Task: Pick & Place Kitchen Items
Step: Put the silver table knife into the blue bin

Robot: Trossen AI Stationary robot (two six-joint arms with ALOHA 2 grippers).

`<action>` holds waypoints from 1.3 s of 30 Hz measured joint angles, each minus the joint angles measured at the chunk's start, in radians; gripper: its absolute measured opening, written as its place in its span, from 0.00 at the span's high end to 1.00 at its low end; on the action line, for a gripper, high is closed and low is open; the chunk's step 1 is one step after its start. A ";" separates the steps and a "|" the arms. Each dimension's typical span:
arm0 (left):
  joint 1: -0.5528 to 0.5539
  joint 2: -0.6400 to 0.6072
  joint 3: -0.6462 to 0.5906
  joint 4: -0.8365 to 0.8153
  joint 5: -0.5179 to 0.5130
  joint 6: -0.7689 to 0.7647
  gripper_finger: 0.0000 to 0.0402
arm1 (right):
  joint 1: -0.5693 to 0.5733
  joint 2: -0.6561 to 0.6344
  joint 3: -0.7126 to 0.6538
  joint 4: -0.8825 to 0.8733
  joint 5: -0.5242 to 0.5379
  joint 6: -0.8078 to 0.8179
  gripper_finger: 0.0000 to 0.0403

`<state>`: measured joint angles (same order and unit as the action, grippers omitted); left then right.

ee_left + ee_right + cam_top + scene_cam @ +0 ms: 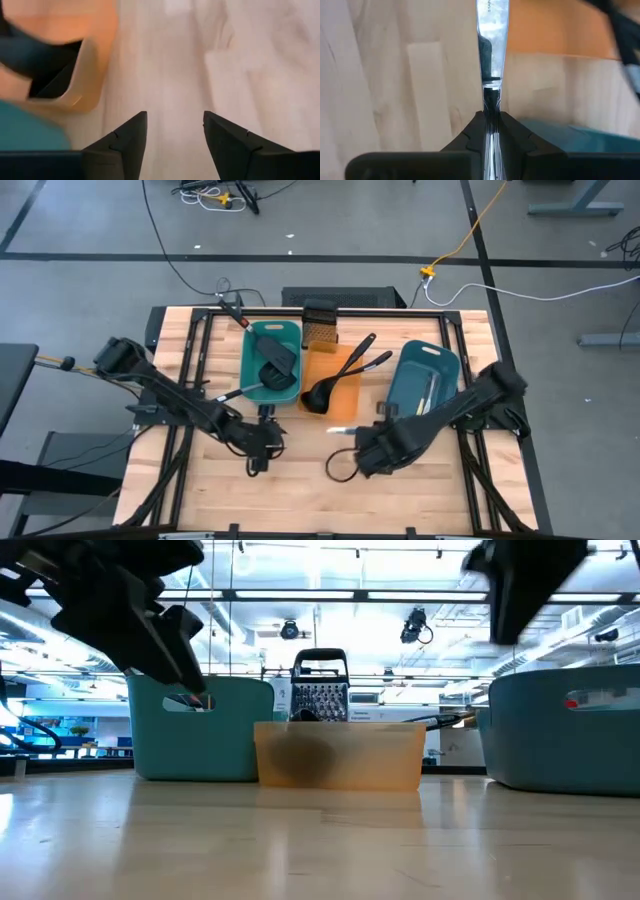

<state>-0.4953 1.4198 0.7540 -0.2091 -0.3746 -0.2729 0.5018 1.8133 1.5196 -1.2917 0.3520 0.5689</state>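
Observation:
My right gripper [491, 117] hangs over the table's middle, near the orange tray, shut on a flat silvery cutlery piece [492, 45] that shows as a pale sliver [340, 430] in the high view. My left gripper [175, 125] is open above bare wood, in front of the teal tray [250, 365], with nothing between its fingers [262, 446]. Black-headed spatulas [275, 360] lie in the teal tray. Two black ladles [320, 392] rest in the orange tray [345, 390], their handles leaning out over its far right rim. My right gripper pinches the silvery piece between its two fingers, at a narrow stretch [491, 107] of it. The fingers slant steeply down and close across the piece. Its wider free part [492, 20] sticks out past the fingertips. No part of it shows on the tabletop in the low view.
A blue tray [442, 362] at the right holds pale cutlery pieces [428, 392]. A small dark mesh box [320, 323] stands behind the orange tray. A dark cable loop [338, 470] hangs by my right gripper. Bare wood [300, 500] runs along the near side.

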 joint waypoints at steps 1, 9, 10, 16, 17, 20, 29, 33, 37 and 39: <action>-0.003 -0.005 -0.023 0.055 0.001 0.002 0.51 | -0.001 -0.032 0.001 -0.013 0.010 0.016 0.90; 0.000 -0.008 -0.076 0.182 0.030 0.057 0.51 | -0.043 -0.284 0.001 -0.157 0.169 0.212 0.90; -0.001 -0.008 -0.076 0.182 0.031 0.057 0.51 | -0.051 -0.313 0.001 -0.171 0.186 0.243 0.90; -0.001 -0.008 -0.076 0.183 0.031 0.060 0.51 | -0.076 -0.415 -0.001 -0.285 0.306 0.437 0.90; -0.001 -0.008 -0.076 0.183 0.031 0.060 0.51 | -0.080 -0.429 -0.012 -0.279 0.312 0.452 0.90; -0.001 -0.008 -0.076 0.183 0.031 0.060 0.51 | -0.099 -0.474 -0.070 -0.262 0.305 0.485 0.90; -0.002 -0.007 -0.076 0.184 0.031 0.076 0.51 | -0.206 -0.610 -0.337 -0.279 0.164 0.623 0.90; -0.002 -0.007 -0.076 0.184 0.031 0.077 0.51 | -0.264 -0.663 -0.437 -0.264 0.113 0.620 0.90; -0.001 -0.007 -0.076 0.184 0.031 0.079 0.51 | -0.320 -0.690 -0.498 -0.196 0.068 0.558 0.90; -0.001 -0.007 -0.076 0.184 0.029 0.082 0.51 | -0.350 -0.690 -0.516 -0.161 0.053 0.525 0.90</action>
<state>-0.4965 1.4132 0.6781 -0.0252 -0.3460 -0.1906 0.1521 1.1236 1.0037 -1.4524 0.4045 1.0935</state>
